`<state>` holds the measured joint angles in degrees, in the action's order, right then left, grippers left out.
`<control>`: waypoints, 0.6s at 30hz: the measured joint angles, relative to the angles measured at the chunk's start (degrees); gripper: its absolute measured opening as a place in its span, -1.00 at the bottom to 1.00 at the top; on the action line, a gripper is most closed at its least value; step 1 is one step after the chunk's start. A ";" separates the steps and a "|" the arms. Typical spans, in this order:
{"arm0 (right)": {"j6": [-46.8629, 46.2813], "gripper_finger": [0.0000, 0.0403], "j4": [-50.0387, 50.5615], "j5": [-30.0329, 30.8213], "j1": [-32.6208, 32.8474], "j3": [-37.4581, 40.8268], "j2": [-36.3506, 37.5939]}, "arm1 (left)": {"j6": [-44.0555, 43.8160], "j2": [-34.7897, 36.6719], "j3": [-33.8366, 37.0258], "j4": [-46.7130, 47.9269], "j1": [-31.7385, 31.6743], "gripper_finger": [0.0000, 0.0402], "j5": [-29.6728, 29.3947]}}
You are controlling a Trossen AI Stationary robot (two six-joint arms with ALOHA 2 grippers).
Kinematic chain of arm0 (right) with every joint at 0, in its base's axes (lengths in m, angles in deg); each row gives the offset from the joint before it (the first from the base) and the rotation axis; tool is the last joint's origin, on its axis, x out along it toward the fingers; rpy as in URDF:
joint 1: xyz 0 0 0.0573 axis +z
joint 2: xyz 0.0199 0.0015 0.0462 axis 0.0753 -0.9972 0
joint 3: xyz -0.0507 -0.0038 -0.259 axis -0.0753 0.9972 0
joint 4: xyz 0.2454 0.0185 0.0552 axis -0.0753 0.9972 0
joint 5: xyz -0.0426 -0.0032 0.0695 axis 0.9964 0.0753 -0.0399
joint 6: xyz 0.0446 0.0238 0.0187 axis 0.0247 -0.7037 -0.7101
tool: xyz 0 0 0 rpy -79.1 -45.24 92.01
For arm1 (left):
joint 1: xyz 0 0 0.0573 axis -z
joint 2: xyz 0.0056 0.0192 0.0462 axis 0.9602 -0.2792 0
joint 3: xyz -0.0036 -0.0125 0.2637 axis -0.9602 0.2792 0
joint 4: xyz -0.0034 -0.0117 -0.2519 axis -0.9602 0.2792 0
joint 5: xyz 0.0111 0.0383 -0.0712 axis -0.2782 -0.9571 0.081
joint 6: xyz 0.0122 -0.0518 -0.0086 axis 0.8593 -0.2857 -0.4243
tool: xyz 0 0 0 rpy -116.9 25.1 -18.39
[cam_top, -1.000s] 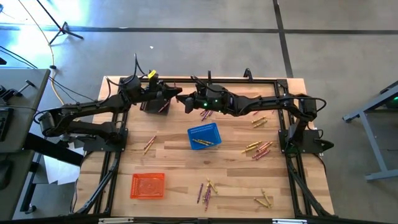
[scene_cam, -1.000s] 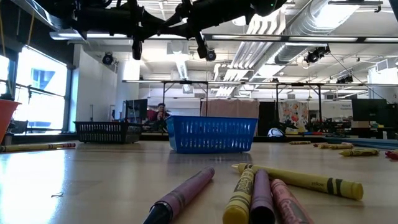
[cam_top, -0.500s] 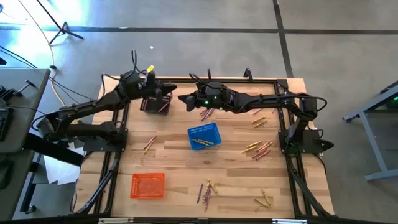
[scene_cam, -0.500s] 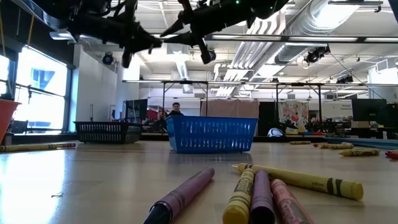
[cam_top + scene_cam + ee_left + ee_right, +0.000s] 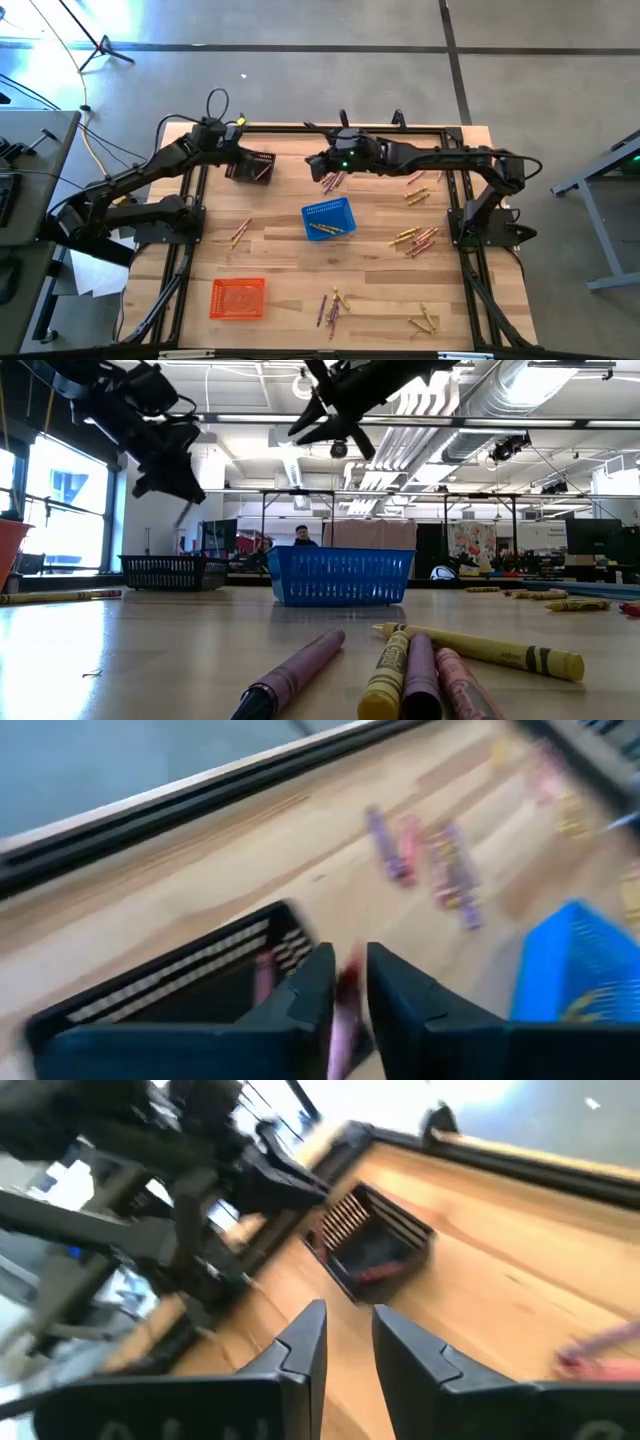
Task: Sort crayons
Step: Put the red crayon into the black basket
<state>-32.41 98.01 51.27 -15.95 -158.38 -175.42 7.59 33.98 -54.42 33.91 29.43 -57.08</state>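
My left gripper [image 5: 348, 982] over black basket [image 5: 251, 166], upper left of high view; fingers barely parted, reddish crayon [image 5: 345, 1003] between. Crayons [image 5: 417, 238] scattered mid-table: light, stiff, roll-prone, grip mid-shaft. Right gripper [image 5: 347, 1338] slightly open, empty

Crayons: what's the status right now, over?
Left gripper at black basket, pink crayon at its tip. Right gripper open, empty, above table. Many crayons loose. Nothing in the way.
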 joint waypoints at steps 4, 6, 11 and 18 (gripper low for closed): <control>-0.66 -0.66 7.28 0.24 -1.20 0.00 0.66 | 1.89 -0.02 0.00 0.78 0.00 -0.60 -2.52; -1.33 -0.66 11.09 0.36 -1.68 0.00 0.66 | 1.89 -0.01 0.00 0.62 0.00 -0.55 -2.52; -1.81 -0.66 25.76 0.54 -3.32 0.00 0.66 | 1.85 -0.02 0.00 -0.94 0.02 -0.49 -2.46; -7.89 -0.66 47.17 7.18 -7.74 1.02 0.57 | -2.15 -0.02 0.00 -8.63 0.11 -0.49 -0.10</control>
<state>-40.29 145.18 58.45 -23.69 -157.36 -174.85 5.45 33.96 -54.42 25.28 29.54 -57.17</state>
